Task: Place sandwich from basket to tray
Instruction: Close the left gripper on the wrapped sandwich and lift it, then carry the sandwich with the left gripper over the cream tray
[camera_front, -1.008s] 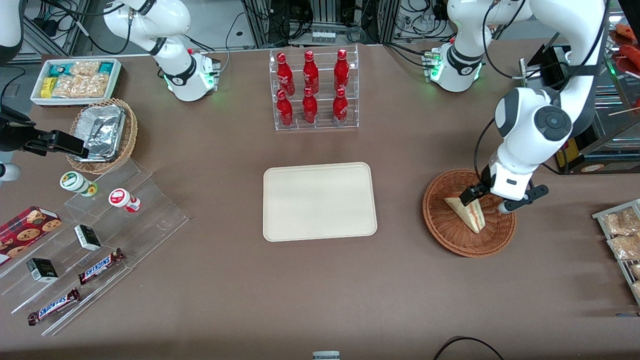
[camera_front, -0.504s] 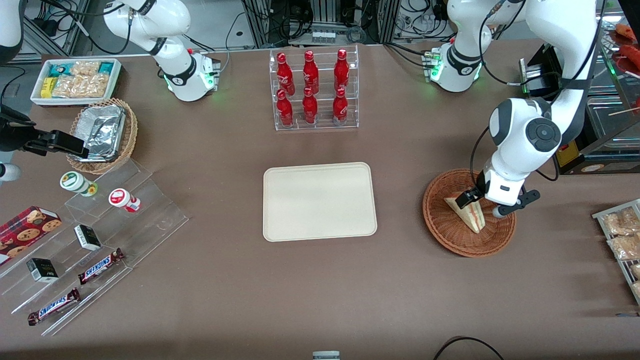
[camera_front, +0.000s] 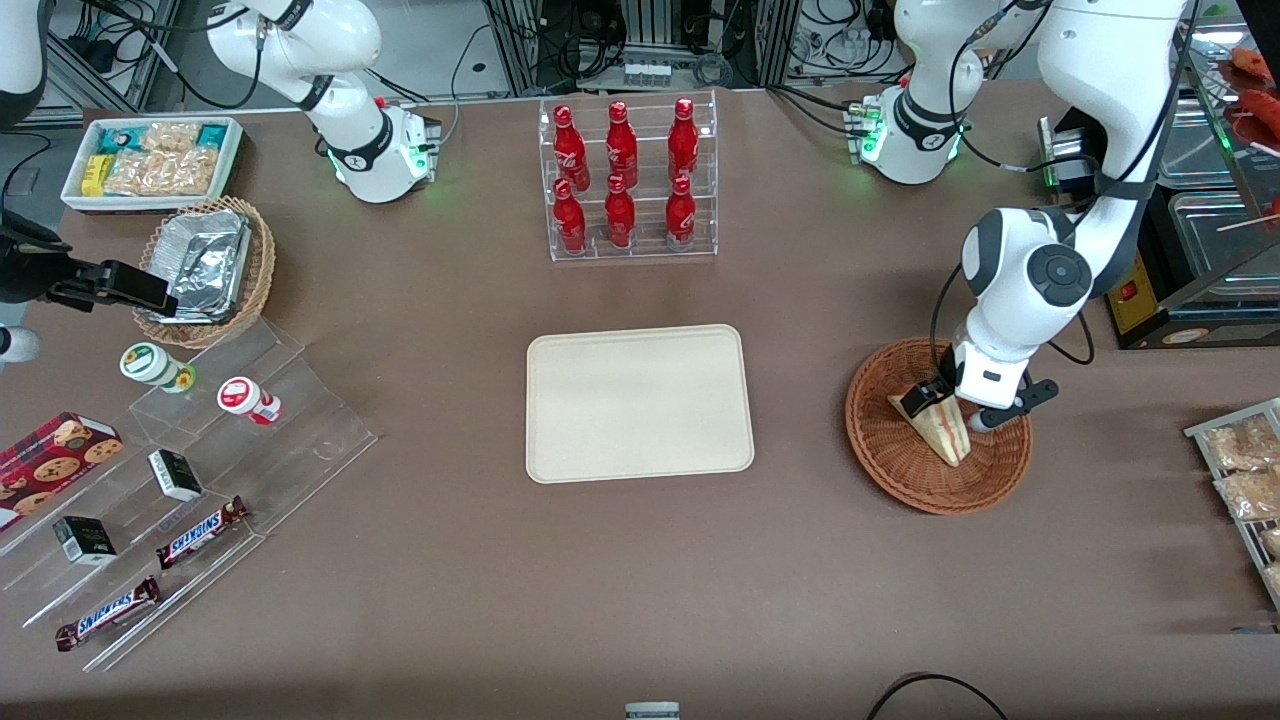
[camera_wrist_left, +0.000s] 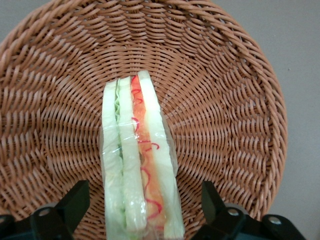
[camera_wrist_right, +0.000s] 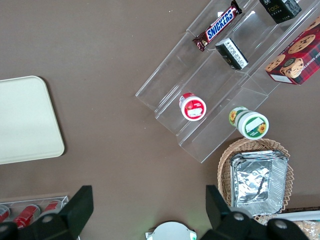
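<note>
White-bread sandwich (camera_wrist_left: 137, 165), film-wrapped, between open end effector (camera_wrist_left: 142, 207) fingers.

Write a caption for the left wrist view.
Open claw straddling the wrapped sandwich in its basket.

White jointed arm, grey joint caps, black cables, black-fingered gripper (camera_front: 945, 405), green base lights.
</note>
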